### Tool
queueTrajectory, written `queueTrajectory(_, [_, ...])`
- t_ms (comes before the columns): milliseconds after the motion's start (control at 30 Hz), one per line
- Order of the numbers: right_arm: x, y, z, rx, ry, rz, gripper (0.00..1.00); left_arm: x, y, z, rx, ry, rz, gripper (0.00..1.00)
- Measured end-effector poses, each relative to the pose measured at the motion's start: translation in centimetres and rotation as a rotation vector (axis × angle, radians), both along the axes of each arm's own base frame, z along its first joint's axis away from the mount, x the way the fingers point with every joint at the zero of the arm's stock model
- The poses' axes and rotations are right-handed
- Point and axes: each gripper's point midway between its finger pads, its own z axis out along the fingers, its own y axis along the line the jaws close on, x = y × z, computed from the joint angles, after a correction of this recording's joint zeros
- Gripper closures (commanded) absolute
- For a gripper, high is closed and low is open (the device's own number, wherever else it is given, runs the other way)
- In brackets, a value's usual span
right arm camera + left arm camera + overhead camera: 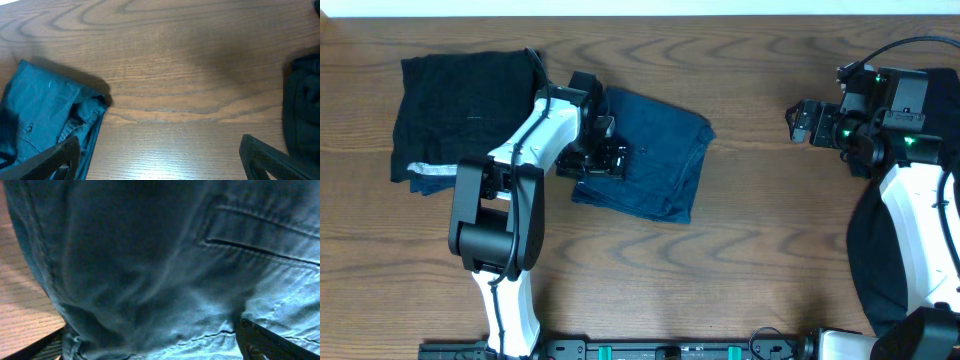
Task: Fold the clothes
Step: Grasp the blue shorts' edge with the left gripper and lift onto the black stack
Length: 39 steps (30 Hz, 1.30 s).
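Note:
The clothes show as a folded navy-blue pair of shorts (655, 150) in the middle of the table and a black garment (465, 105) with a silvery-white edge (432, 169) at the back left. My left gripper (612, 156) is low over the shorts' left part, open. In the left wrist view the blue cloth (165, 270) with its pocket seam fills the picture, and one finger (265, 341) shows at the lower right. My right gripper (160, 160) hangs open over bare wood at the far right, apart from the shorts (45, 110).
Another dark garment (868, 255) lies at the right edge under the right arm and shows in the right wrist view as a dark garment (302, 110). The wooden table (770, 230) lies between the shorts and the right arm. A black rail (650, 350) runs along the front edge.

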Motion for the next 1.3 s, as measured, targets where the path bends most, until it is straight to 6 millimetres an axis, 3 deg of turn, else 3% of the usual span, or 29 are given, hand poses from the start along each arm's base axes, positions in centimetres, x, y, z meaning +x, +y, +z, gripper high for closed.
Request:
queueTrajectory(200, [0.0,0.0,0.0,0.0,0.0,0.0,0.01,-0.1,0.1,-0.8,-0.003,-0.009,0.003,0.16])
queueTrajectory(367, [0.0,0.0,0.0,0.0,0.0,0.0,0.01,0.2,0.2,-1.0,-0.003,-0.031,0.016,0.46])
queueTrajectory(500, [0.0,0.0,0.0,0.0,0.0,0.0,0.01,0.2,0.1,-1.1,-0.011,-0.035,0.021,0.61])
queueTrajectory(667, [0.0,0.0,0.0,0.0,0.0,0.0,0.01,0.0,-0.3,-1.1,-0.033,-0.026,0.025,0.73])
queueTrajectory(833, [0.0,0.0,0.0,0.0,0.0,0.0,0.01,-0.1,-0.7,-1.0,-0.051,-0.018,0.031,0.94])
queueTrajectory(1133, [0.0,0.0,0.0,0.0,0.0,0.0,0.01,-1.1,-0.3,-0.5,-0.034,0.032,0.035,0.94])
queueTrajectory(1300, [0.0,0.0,0.0,0.0,0.0,0.0,0.01,-0.6,0.5,0.4,0.014,-0.008,0.031,0.94])
